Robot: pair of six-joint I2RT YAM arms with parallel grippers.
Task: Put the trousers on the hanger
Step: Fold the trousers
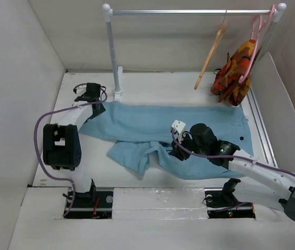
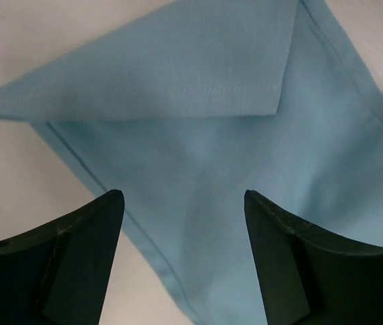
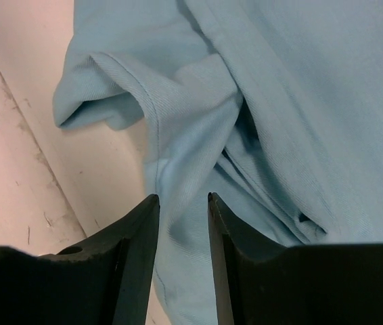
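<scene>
Trousers (image 1: 147, 122) flat, long axis left-right; hanger (image 1: 210, 60) far right on rail (image 1: 189, 11)
Left gripper (image 2: 181, 196) spread over left leg end; right gripper (image 3: 181, 198) nearly closed mid-cloth, grip unclear, nearer the hanger.

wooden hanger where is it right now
Top view, upper right: the wooden hanger hangs on the metal rail, just left of the pink hanger carrying the patterned garment.

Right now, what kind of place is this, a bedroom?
Probably a robot test booth: plain white walls box in the table, two robot arms sit at its edge, and a small clothes rail stands behind the trousers.
</scene>
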